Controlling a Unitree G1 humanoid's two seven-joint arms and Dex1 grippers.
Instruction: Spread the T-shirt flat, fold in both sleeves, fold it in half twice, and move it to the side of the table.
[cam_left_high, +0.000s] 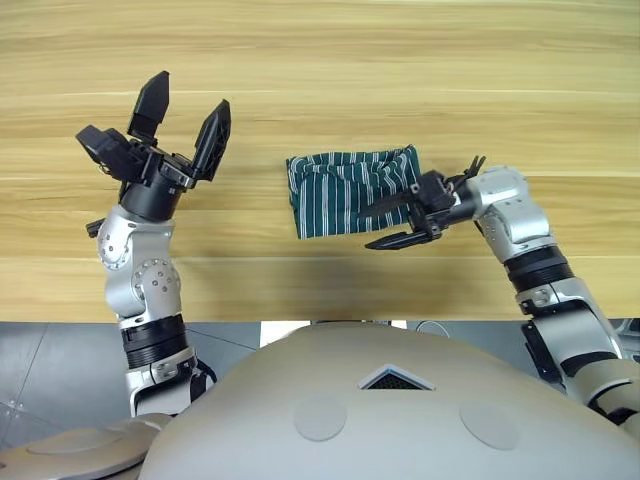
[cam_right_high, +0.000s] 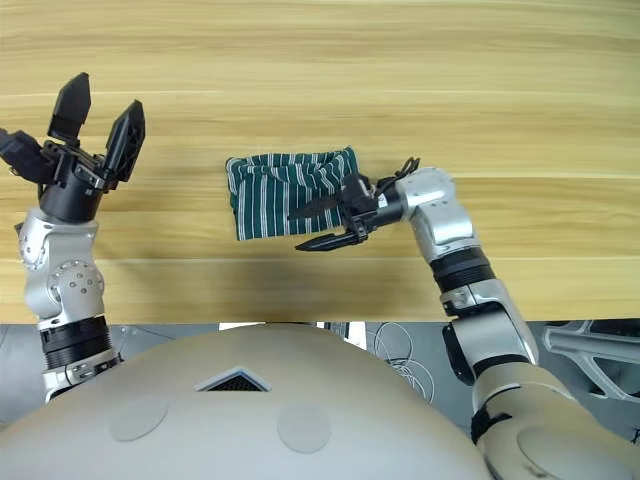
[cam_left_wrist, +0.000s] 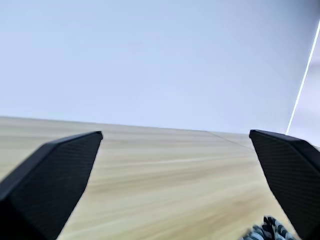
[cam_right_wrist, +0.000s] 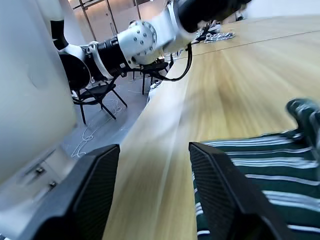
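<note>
Folded green-white striped T-shirt just left of R tool (parted, empty) on wood counter; L tool agape, farther off.

My left pincer and right pincer have matte black, faceted, wedge-shaped fingers. Behind each pincer my arms are rounded silver-grey housings dotted with small screws, joined by black ribbed rings. Thin black cables loop out just behind my right pincer.
</note>
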